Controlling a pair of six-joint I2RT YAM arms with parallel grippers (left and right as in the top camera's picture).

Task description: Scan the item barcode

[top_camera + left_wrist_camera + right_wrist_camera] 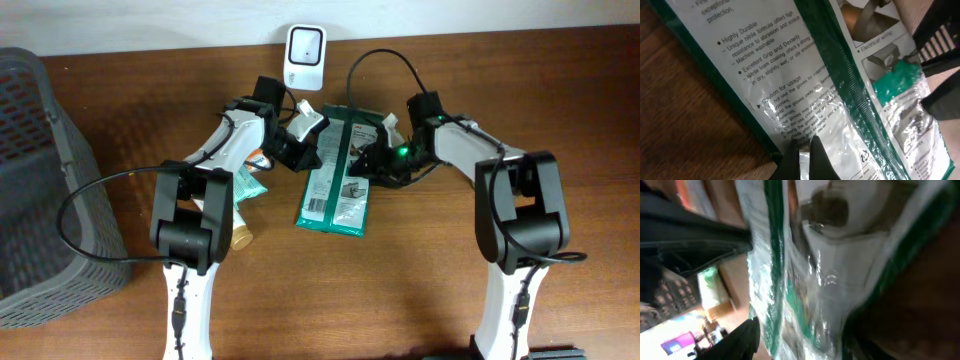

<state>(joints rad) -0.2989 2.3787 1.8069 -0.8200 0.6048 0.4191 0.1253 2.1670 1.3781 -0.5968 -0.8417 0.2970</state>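
On the wooden table [420,290], a green and white glove packet [335,185] lies flat in the middle, its long side running away from the robot. It sits between the two arms, just below the white scanner [305,50] that stands at the far edge.

The left gripper [303,140] sits at the packet's upper left edge. In the left wrist view its dark fingertips [815,155] are pressed together right at the border of the shiny film, beside the printed block of usage text. Whether any film is caught between them cannot be told.

The right gripper [372,160] is at the packet's upper right edge, with a green light showing on the arm just behind it. The right wrist view is blurred. One dark finger [746,337] shows at lower left and crinkled film fills the space beside it, but these jaws are not yet clamped on the packet; they are still closing.

Under the left arm lies a teal pouch [252,185], apart from the glove packet. A grey plastic basket [40,180] stands at the table's left end.
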